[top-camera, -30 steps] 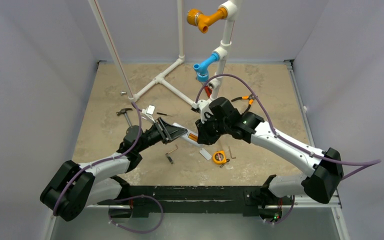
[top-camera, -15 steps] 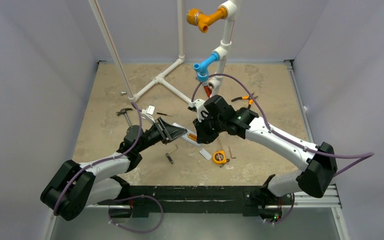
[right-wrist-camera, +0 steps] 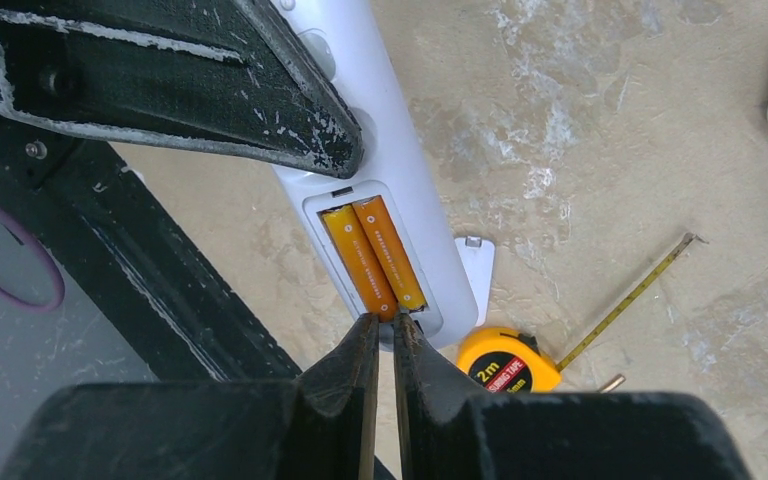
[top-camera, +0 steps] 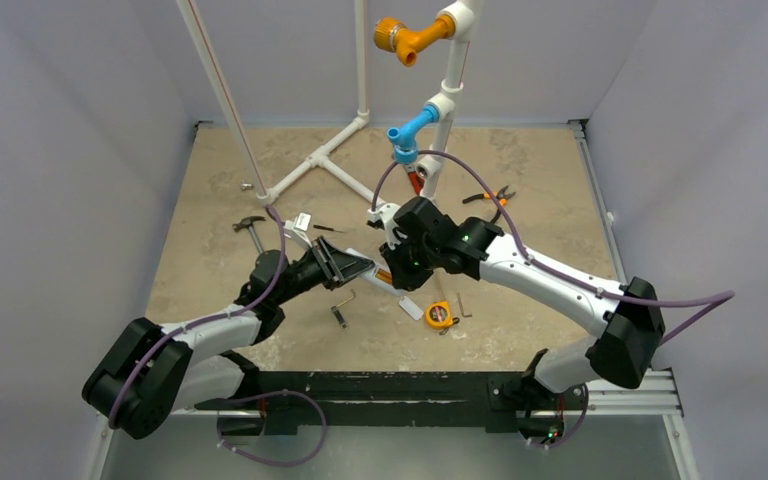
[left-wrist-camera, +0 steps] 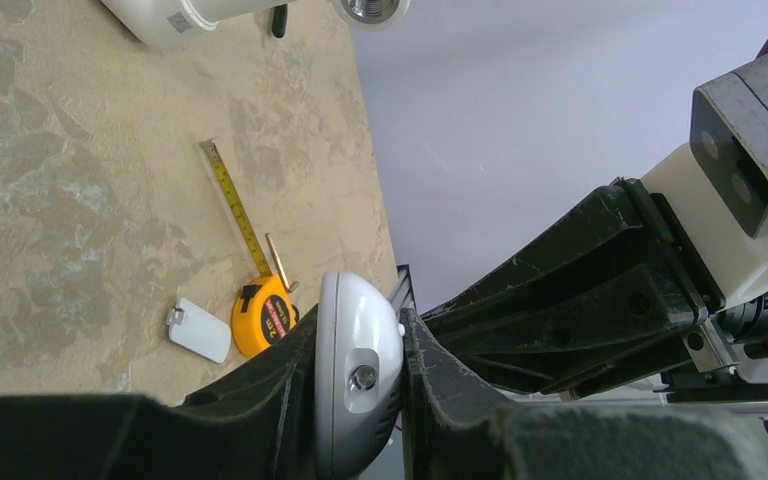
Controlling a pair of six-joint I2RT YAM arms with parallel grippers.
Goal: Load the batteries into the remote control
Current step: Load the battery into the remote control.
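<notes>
White remote control (right-wrist-camera: 412, 195), slim, back face showing, battery bay uncovered. Two orange-copper batteries (right-wrist-camera: 373, 258) seated side by side in the bay, lengthwise along the handset, labels up.

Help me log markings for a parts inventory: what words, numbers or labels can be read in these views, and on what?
"2m": on the yellow tape measure, right wrist view.
Smaller print beneath it: blurred, unreadable.
Red label on the same tape measure, left wrist view: blurred, unreadable.
Fine print along the batteries: too small to read.
Graduations on the pulled-out tape blade: too small to read.
</notes>
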